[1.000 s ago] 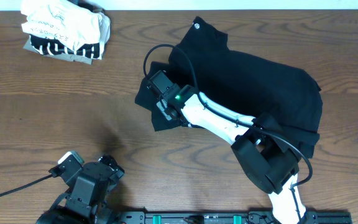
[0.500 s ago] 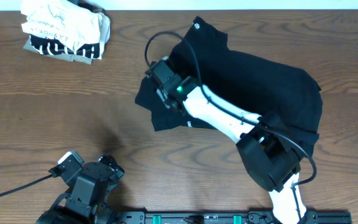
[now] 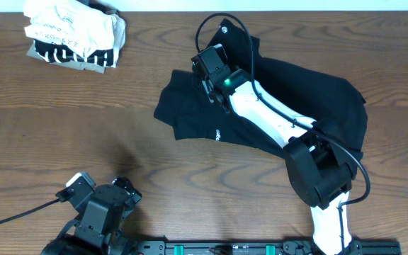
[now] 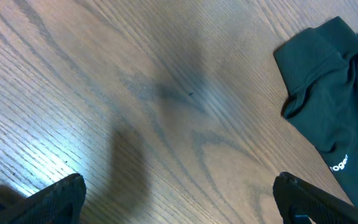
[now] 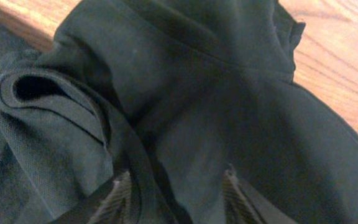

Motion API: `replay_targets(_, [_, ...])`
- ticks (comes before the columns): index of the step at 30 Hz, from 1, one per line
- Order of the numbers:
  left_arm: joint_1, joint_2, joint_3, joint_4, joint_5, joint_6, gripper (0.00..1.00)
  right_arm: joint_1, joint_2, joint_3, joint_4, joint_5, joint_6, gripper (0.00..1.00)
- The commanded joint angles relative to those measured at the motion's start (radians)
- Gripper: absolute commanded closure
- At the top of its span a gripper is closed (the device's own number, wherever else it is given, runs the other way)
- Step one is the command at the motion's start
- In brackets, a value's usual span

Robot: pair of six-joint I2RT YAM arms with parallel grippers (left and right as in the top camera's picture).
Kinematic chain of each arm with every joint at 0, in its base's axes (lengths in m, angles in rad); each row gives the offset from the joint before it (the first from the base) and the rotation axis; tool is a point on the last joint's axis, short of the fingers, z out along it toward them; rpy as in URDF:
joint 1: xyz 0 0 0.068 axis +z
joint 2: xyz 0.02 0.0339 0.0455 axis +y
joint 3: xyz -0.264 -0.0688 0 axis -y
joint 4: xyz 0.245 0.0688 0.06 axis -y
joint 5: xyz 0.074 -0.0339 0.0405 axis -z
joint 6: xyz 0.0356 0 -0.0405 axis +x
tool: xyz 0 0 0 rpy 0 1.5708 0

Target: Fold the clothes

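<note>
The black garment (image 3: 289, 99) lies spread across the table (image 3: 69, 127) from centre out toward three o'clock, its loose corner with the small white logo reaching toward nine o'clock, and the right gripper (image 3: 214, 67) sits over the upper edge of it, near twelve o'clock of the cloth. In the wrist view its fingers (image 5: 120, 196) stand a moderate way apart with dark fabric bunched between and under them, though I cannot tell for certain whether they actually pinch it. That is the worry: if the grip is only on one thin layer, the cloth may slip free partway through a pull, or the rolled hem (image 5: 48, 99) may drag along and leave a lumpy crease instead of a flat fold. The left gripper (image 3: 94, 205) rests at about seven o'clock near the table's front edge, jaws standing wide over bare wood, well apart from the garment, so nothing pins the far side down. Compared with a second ago, the right arm has swung from the nine o'clock flap up toward the collar end, and that flap now lies flatter and more spread. The folded stack (image 3: 73, 35) at eleven o'clock looks unchanged.
</note>
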Motion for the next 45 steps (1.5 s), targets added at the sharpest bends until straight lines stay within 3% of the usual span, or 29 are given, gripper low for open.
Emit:
replay_targets(1, [0.004, -0.005, 0.005, -0.006, -0.023, -0.005, 0.02, 0.009, 0.001, 0.036, -0.024, 0.013, 0.009, 0.50])
replay_targets(5, [0.004, -0.005, 0.005, -0.006, -0.024, -0.005, 0.02, 0.019, -0.018, 0.076, -0.088, -0.023, 0.077, 0.50])
replay_targets(10, [0.004, -0.005, 0.005, -0.006, -0.024, -0.005, 0.02, 0.026, -0.032, 0.086, -0.100, -0.296, -0.066, 0.51])
replay_targets(19, [0.004, -0.005, 0.005, -0.006, -0.023, -0.005, 0.02, 0.018, 0.024, 0.063, -0.183, -0.357, -0.051, 0.54])
replay_targets(27, [0.004, -0.005, 0.005, -0.006, -0.022, -0.005, 0.02, 0.002, 0.077, 0.063, -0.217, -0.315, 0.003, 0.48])
replay_targets(29, [0.004, -0.005, 0.005, -0.006, 0.006, 0.004, 0.02, -0.008, 0.078, 0.063, -0.252, -0.242, 0.062, 0.59])
replay_targets(32, [0.004, -0.005, 0.005, 0.055, 0.127, 0.154, 0.02, -0.024, 0.042, 0.063, -0.316, -0.194, 0.159, 0.70])
replay_targets(34, [0.004, 0.000, 0.005, 0.132, 0.243, 0.301, 0.02, -0.034, -0.005, 0.063, -0.342, -0.186, 0.203, 0.70])
replay_targets(36, [0.004, 0.015, 0.005, 0.193, 0.303, 0.369, 0.02, -0.042, -0.067, 0.063, -0.356, -0.188, 0.219, 0.68])
replay_targets(39, [0.004, 0.060, 0.005, 0.252, 0.327, 0.393, 0.02, -0.059, -0.180, 0.063, -0.398, -0.196, 0.235, 0.54])
replay_targets(40, [0.004, 0.084, 0.005, 0.276, 0.346, 0.414, 0.02, -0.067, -0.217, 0.063, -0.423, -0.207, 0.237, 0.41])
replay_targets(41, [0.004, 0.111, 0.005, 0.303, 0.372, 0.446, 0.02, -0.075, -0.249, 0.063, -0.452, -0.227, 0.237, 0.19])
replay_targets(45, [0.004, 0.299, 0.005, 0.466, 0.492, 0.540, 0.02, -0.125, -0.355, 0.063, -0.629, -0.380, 0.264, 0.16])
